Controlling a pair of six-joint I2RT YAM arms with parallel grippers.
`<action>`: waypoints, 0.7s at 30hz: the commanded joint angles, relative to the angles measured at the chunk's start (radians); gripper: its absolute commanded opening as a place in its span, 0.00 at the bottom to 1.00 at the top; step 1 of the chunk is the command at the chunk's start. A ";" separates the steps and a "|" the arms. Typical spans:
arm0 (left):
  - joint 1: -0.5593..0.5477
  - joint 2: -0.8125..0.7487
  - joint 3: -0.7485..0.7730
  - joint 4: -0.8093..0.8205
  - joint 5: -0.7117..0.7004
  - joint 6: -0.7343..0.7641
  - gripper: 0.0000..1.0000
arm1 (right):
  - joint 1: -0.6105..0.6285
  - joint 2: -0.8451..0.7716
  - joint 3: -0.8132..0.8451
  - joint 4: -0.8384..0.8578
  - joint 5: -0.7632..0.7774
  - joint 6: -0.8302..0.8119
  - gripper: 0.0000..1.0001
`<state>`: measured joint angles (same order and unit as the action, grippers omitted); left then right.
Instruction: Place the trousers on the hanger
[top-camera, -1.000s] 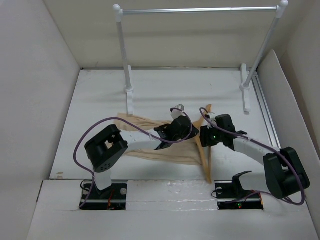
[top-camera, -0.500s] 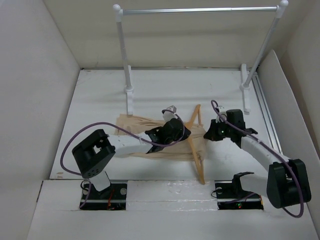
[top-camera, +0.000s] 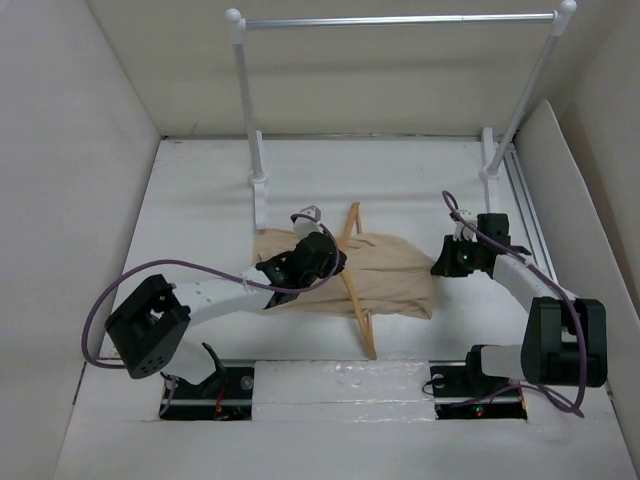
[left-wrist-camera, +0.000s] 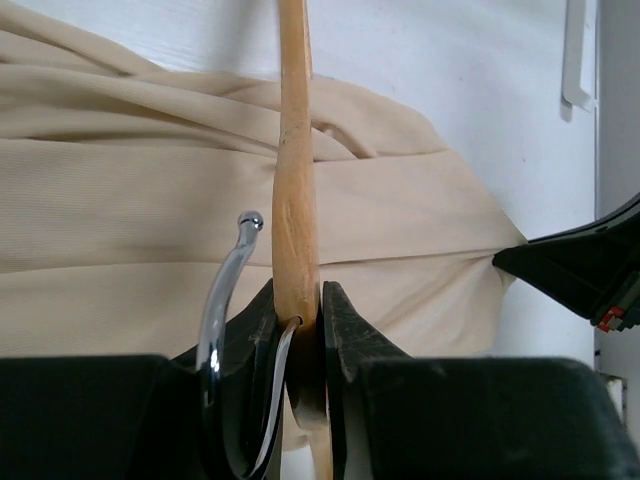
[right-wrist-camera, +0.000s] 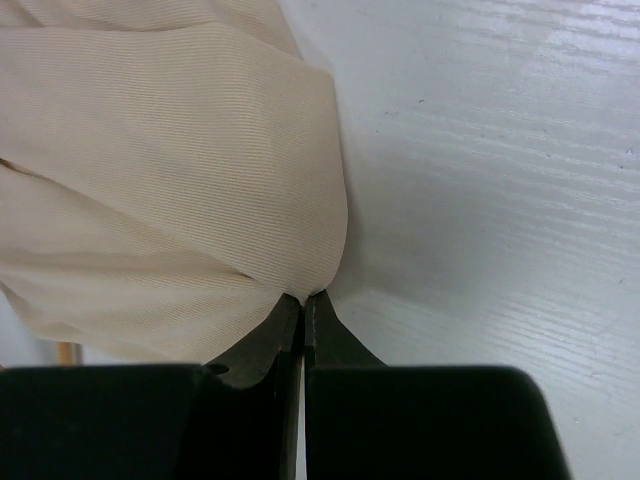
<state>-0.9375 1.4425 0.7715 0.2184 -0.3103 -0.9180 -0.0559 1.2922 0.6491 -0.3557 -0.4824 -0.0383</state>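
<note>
The beige trousers (top-camera: 385, 275) lie spread on the white table, threaded through the wooden hanger (top-camera: 357, 295) that crosses them. My left gripper (top-camera: 318, 262) is shut on the hanger's top, by its metal hook (left-wrist-camera: 222, 290); the wooden bar (left-wrist-camera: 293, 160) runs away over the cloth (left-wrist-camera: 120, 210). My right gripper (top-camera: 440, 268) is shut on the trousers' right edge; in the right wrist view the cloth (right-wrist-camera: 180, 170) is pinched between the closed fingers (right-wrist-camera: 303, 305). The right gripper also shows in the left wrist view (left-wrist-camera: 580, 270).
A white-posted rack with a silver rail (top-camera: 400, 20) stands at the back; its left foot (top-camera: 260, 205) is close behind the trousers, its right foot (top-camera: 490, 190) behind my right gripper. White walls enclose the table on both sides.
My left gripper has carried the hanger leftward along the trousers. My right gripper has pulled the cloth's edge to the right, and the trousers now lie spread flatter.
</note>
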 joint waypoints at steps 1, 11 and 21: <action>0.022 -0.033 -0.049 -0.208 -0.084 0.172 0.00 | -0.021 0.015 0.047 0.004 -0.010 -0.054 0.00; 0.022 -0.070 0.020 -0.297 -0.134 0.203 0.00 | -0.041 0.068 0.026 0.038 0.020 -0.064 0.00; -0.004 -0.097 0.106 -0.338 -0.177 0.214 0.00 | -0.050 0.093 0.029 0.043 0.010 -0.068 0.00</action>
<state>-0.9302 1.3697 0.8307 0.0086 -0.3996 -0.8131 -0.0959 1.3895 0.6502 -0.3496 -0.4782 -0.0834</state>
